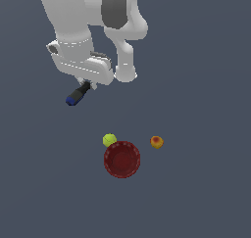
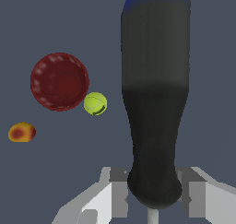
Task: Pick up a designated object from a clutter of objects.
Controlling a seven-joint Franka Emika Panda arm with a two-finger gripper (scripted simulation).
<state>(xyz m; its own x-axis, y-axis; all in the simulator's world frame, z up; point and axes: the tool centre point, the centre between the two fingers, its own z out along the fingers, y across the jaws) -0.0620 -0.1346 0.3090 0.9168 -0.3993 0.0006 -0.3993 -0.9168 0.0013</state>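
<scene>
The designated object, a black-handled tool (image 1: 78, 94) with a blue end cap, hangs in the air under the white arm, well above the floor. My gripper (image 1: 87, 83) is shut on it near the shaft end of the handle. Seen from the wrist, the tool (image 2: 154, 98) fills the middle of the picture, its narrow end pinched between the two fingers (image 2: 119, 191), and the gripper (image 2: 153, 193) holds it firmly. The rest of the clutter lies below: a dark red bowl (image 1: 122, 159), a yellow-green ball (image 1: 109, 140) touching its rim, and an orange-red fruit (image 1: 157, 142).
The bowl (image 2: 59, 81), ball (image 2: 95, 103) and fruit (image 2: 21, 132) also show in the wrist view, far beneath the held tool. The arm's white links (image 1: 117, 31) fill the upper part of the exterior view.
</scene>
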